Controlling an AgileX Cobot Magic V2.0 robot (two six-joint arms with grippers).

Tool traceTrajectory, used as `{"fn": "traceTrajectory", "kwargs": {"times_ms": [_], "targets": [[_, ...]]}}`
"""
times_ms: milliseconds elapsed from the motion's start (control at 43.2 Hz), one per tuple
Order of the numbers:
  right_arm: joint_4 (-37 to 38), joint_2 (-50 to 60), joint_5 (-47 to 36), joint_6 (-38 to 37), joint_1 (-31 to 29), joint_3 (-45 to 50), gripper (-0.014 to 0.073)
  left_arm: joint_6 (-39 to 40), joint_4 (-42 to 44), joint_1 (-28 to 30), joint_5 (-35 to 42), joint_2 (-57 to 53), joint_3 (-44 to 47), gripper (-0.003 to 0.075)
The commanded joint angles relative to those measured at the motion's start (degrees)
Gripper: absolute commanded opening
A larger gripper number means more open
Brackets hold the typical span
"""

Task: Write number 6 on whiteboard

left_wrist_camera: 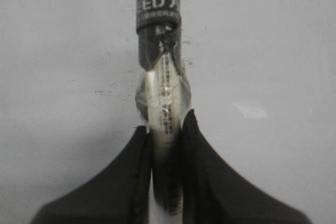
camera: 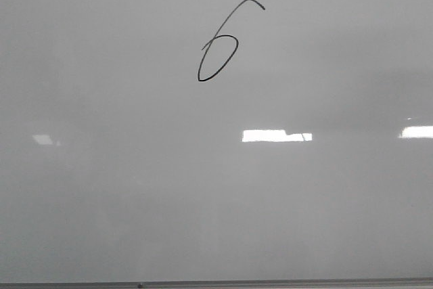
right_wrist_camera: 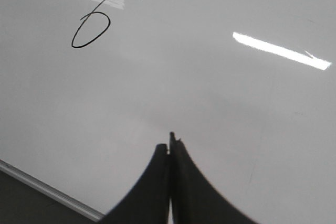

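A thin black slanted number 6 (camera: 218,49) with a narrow oval loop and a hooked tail stands on the glossy pale whiteboard (camera: 135,187), a little above its middle in the front view. It also shows in the right wrist view (right_wrist_camera: 92,24). My left gripper (left_wrist_camera: 167,124) is shut on a marker (left_wrist_camera: 160,51) with a black cap and taped white barrel, held over the board (left_wrist_camera: 273,51). My right gripper (right_wrist_camera: 169,148) is shut and empty, above the board (right_wrist_camera: 236,119) and apart from the 6. Neither gripper shows in the front view.
The board's thin grey metal frame edge runs along the bottom of the front view (camera: 203,283) and shows in the right wrist view (right_wrist_camera: 47,190). Bright rectangular light reflections (camera: 276,136) lie on the board. Faint smudges (left_wrist_camera: 113,85) mark it beside the marker.
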State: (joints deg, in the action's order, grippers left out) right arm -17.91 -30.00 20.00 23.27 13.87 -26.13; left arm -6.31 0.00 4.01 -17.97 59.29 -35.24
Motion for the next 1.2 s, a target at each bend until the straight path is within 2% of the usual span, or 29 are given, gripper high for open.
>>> {"fn": "traceTrajectory", "kwargs": {"times_ms": [0, 185, 417, 533, 718, 811, 950, 1181], "targets": [[-0.6, 0.0, -3.4, 0.1, -0.4, -1.4, -0.0069, 0.6, -2.3, 0.1, 10.6, 3.8, -1.3, -0.002], [-0.6, 0.0, -3.3, 0.1, -0.4, -1.4, -0.0069, 1.3, -3.3, 0.1, 22.8, 13.5, -1.3, -0.002], [-0.6, 0.0, -3.3, 0.1, -0.4, -1.4, -0.0069, 1.3, -3.3, 0.1, 28.1, 19.7, -1.3, -0.0015], [-0.6, 0.0, -3.2, 0.1, -0.4, -1.4, -0.0069, 1.3, -3.3, 0.1, 29.8, 20.9, -1.3, 0.0055], [-0.6, 0.0, -3.2, 0.1, -0.4, -1.4, -0.0069, 1.3, -3.3, 0.1, 29.9, 21.2, -1.3, 0.0258], [-0.6, 0.0, -3.2, 0.1, -0.4, -1.4, -0.0069, 1.3, -3.3, 0.1, 29.8, 21.2, -1.3, 0.0322], [-0.6, 0.0, -3.2, 0.1, -0.4, -1.4, -0.0069, 1.3, -3.3, 0.1, 29.4, 21.2, -1.3, 0.0358], [-0.6, 0.0, -3.2, 0.1, -0.4, -1.4, -0.0069, 1.3, -3.0, 0.1, 24.8, 16.8, -1.1, 0.0358]]}}
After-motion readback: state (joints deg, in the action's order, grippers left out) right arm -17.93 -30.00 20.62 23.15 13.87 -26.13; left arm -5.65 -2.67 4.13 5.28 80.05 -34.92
